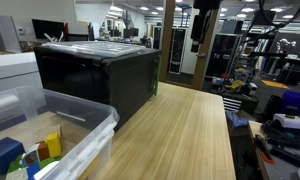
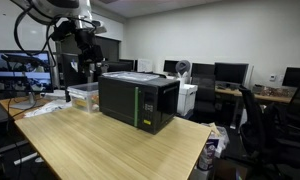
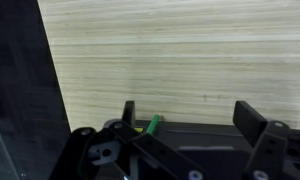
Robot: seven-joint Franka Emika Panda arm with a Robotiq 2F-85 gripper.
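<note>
Clear bin (image 1: 85, 125) on near bench (image 1: 180, 130) corner, walls corralling contents | microwave (image 1: 100, 75) alongside | gripper (image 3: 190, 110) high over bare wood, fingers (image 3: 129, 112) spread, clearing microwave

Overhead ceiling lights (image 1: 118, 12) light the room evenly in both exterior views, leaving only faint shadows on the pale tabletop (image 1: 190, 130). Both look slightly soft, while the wrist view renders wood grain crisply but leaves its dark jaws underexposed.
</note>
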